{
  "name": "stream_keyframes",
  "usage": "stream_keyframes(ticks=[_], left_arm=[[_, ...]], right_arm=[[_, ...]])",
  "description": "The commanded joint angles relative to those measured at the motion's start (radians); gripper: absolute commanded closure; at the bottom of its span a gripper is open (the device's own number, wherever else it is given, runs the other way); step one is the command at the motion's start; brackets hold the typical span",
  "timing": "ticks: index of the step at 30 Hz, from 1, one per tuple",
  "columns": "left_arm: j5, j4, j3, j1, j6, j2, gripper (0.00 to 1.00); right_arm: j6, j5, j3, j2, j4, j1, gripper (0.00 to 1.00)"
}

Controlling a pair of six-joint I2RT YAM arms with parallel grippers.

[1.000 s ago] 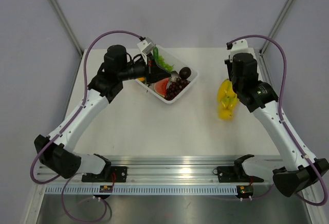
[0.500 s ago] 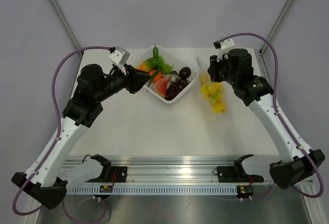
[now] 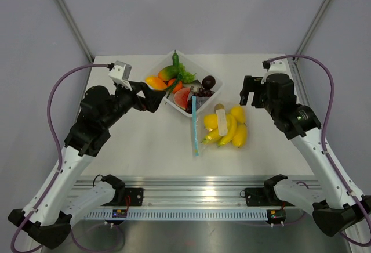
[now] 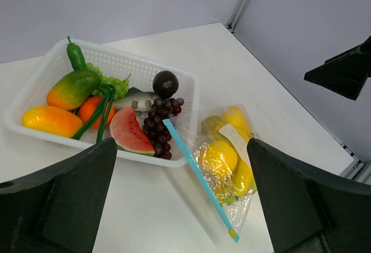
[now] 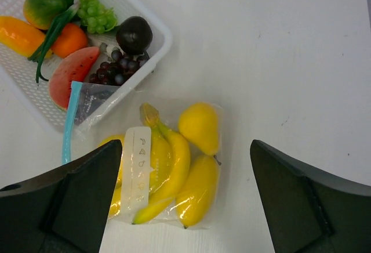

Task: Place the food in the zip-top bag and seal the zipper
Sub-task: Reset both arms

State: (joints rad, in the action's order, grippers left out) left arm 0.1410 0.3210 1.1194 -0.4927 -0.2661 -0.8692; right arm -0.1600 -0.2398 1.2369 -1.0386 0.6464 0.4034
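A white flat bench [image 3: 145,143] is carrying everything. The two white-and-black arms are reaching in from its near edge. The left end effector [image 3: 155,99] is hovering at the left side of a white rectangular plastic mesh basket [image 3: 215,94], and its black fingers [image 4: 64,206] are standing wide apart with nothing between them. The right end effector [image 3: 248,92] is hanging toward the bench's right edge, its fingers [image 5: 69,206] also spread wide and gripping nothing.

The basket is sitting near the middle of the far edge, holding a red watermelon slice [image 4: 128,134], dark purple grapes [image 4: 159,122], a green-orange mango [image 4: 72,89] and other toy produce.

A clear crinkly zip-top plastic bag [image 3: 223,145] is lying flat on the bench right of centre, between the basket and the near edge, and its mouth corner is touching the basket's near right corner. Neither end effector is touching it.

The yellow glossy plastic toy fruits [image 5: 200,126], bananas and rounder pieces, are lying inside the bag under a white paper label [image 5: 137,169].

The light-blue zipper strip [image 4: 200,177] is running straight along the bag's left side, from the basket toward the near edge
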Motion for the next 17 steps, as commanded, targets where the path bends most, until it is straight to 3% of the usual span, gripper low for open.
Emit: stream_keyframes(ticks=[1, 8, 17], left_arm=[[-0.049, 0.015, -0.018, 0.002, -0.039, 0.025, 0.01], [-0.113, 0.093, -0.119, 0.003, -0.001, 0.127, 0.01], [-0.244, 0.181, -0.201, 0.002, 0.007, 0.246, 0.01]], right_arm=[[-0.13, -0.107, -0.03, -0.012, 0.119, 0.002, 0.01], [-0.349, -0.317, -0.115, 0.037, 0.231, 0.0, 0.01], [-0.342, -0.366, -0.169, 0.146, 0.3, 0.0, 0.0]])
